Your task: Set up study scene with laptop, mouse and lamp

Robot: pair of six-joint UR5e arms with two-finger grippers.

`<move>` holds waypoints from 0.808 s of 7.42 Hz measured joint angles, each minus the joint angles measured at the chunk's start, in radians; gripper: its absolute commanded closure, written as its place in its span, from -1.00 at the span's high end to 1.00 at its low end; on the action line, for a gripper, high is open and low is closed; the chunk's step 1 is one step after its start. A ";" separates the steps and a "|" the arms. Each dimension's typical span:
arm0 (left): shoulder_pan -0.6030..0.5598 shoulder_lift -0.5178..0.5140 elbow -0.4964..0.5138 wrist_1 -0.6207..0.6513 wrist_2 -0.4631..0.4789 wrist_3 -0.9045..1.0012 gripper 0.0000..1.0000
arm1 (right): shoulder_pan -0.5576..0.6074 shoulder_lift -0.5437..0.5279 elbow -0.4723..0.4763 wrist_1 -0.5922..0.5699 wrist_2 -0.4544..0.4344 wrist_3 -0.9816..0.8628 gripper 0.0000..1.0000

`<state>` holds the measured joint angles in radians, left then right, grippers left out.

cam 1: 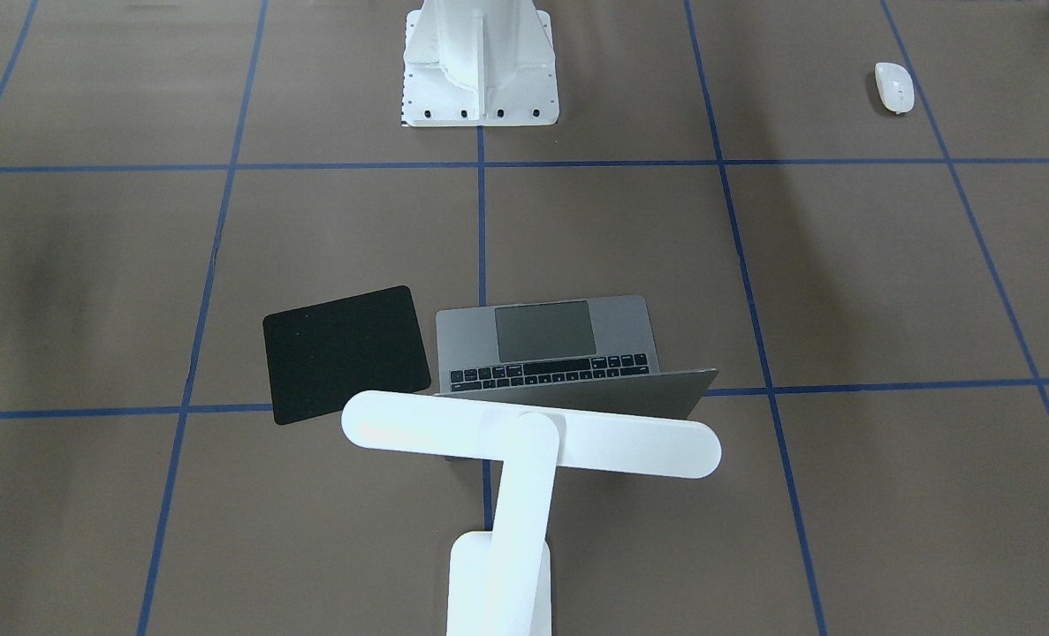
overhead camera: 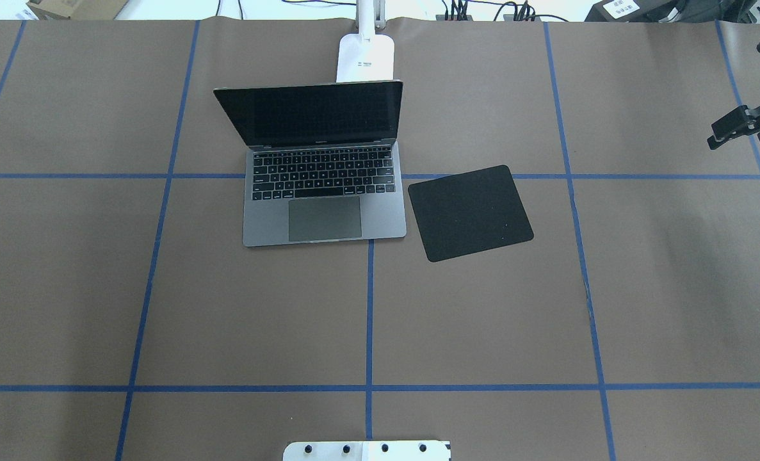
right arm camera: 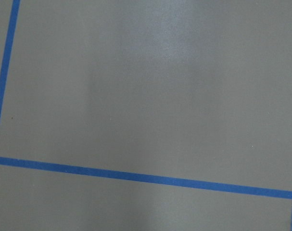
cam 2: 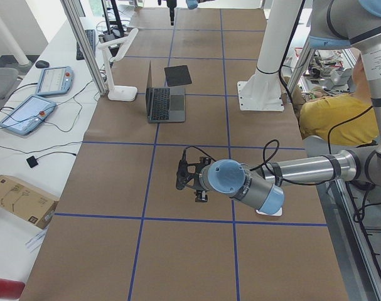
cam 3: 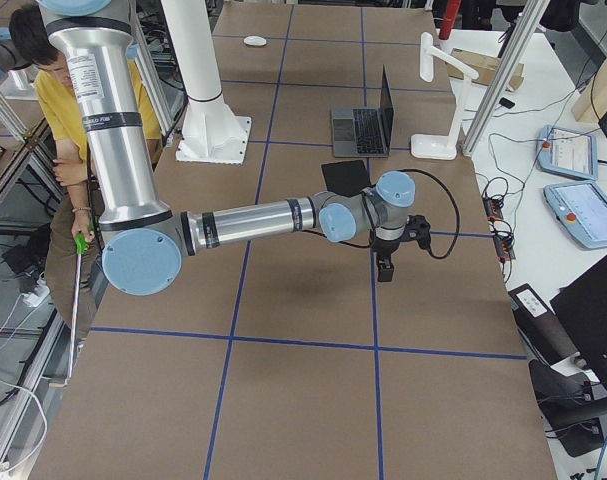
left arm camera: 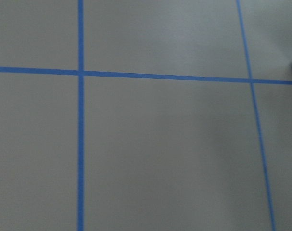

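The laptop (overhead camera: 325, 192) stands open in the middle of the table, its screen up and its keyboard toward the robot; it also shows in the front view (cam 1: 546, 344). The lamp (cam 1: 524, 446) stands just behind it, its base (overhead camera: 365, 57) at the far edge. The mouse (cam 1: 893, 87) lies alone on the robot's left, near the robot's side. My right gripper (overhead camera: 716, 141) hangs over bare table at the right edge, far from all three; its jaws are open. My left gripper (cam 2: 190, 185) hovers over bare table; it is open.
A flat black square pad (overhead camera: 470, 212) lies just right of the laptop. The white ribbed pedestal (cam 1: 480, 62) stands at the robot's side. A person in yellow (cam 3: 53, 95) sits behind the robot. Control tablets (cam 2: 27, 113) lie on a bench beyond the far edge.
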<state>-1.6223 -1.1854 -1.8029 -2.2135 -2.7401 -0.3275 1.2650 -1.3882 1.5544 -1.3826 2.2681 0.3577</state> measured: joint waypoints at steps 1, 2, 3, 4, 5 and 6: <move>0.095 0.011 -0.003 -0.053 0.105 -0.026 1.00 | 0.000 -0.005 -0.002 0.001 -0.003 -0.001 1.00; 0.203 0.028 -0.005 -0.074 0.218 -0.036 1.00 | 0.001 -0.007 -0.003 0.002 -0.005 -0.002 1.00; 0.313 0.064 -0.009 -0.081 0.309 -0.039 1.00 | 0.001 -0.009 -0.005 0.002 -0.007 -0.002 1.00; 0.394 0.111 -0.017 -0.084 0.352 -0.039 1.00 | 0.003 -0.013 -0.005 0.002 -0.007 -0.003 1.00; 0.451 0.168 -0.027 -0.089 0.370 -0.035 1.00 | 0.012 -0.028 -0.004 0.003 -0.006 -0.013 1.00; 0.491 0.225 -0.034 -0.110 0.377 -0.031 1.00 | 0.037 -0.057 0.001 0.000 -0.002 -0.047 1.00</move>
<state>-1.1316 -0.9607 -1.8366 -2.3237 -2.3630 -0.3588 1.3022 -1.4448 1.5550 -1.3823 2.2666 0.3105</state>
